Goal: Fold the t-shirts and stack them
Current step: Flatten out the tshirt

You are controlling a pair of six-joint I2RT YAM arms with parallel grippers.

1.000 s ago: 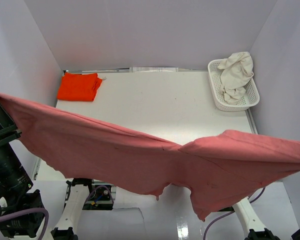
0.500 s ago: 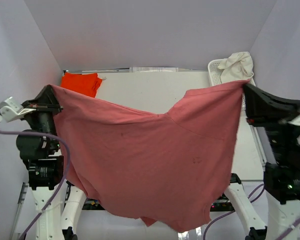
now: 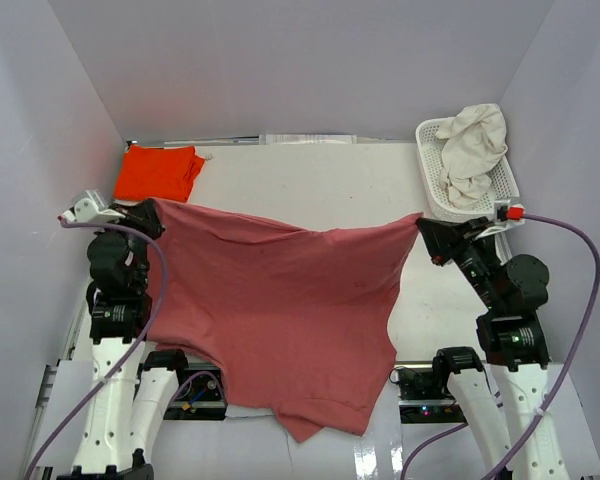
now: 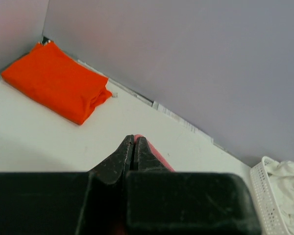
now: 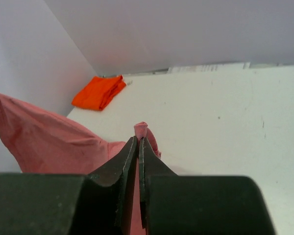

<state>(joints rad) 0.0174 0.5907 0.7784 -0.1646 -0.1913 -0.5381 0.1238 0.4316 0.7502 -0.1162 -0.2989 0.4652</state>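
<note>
Left gripper (image 3: pixel 152 207) and right gripper (image 3: pixel 420 222) each pinch a corner of the rose shirt (image 3: pixel 280 300), stretched between them; folded orange shirt (image 3: pixel 160 173) lies far left.

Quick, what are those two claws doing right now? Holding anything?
Left gripper: closed, pinching one corner of the rose shirt.
Right gripper: closed, pinching the shirt's other corner.

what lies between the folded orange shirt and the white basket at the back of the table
Only bare table. In the top view nothing lies between the orange shirt and the basket; the rose-red shirt hangs nearer the front edge.
</note>
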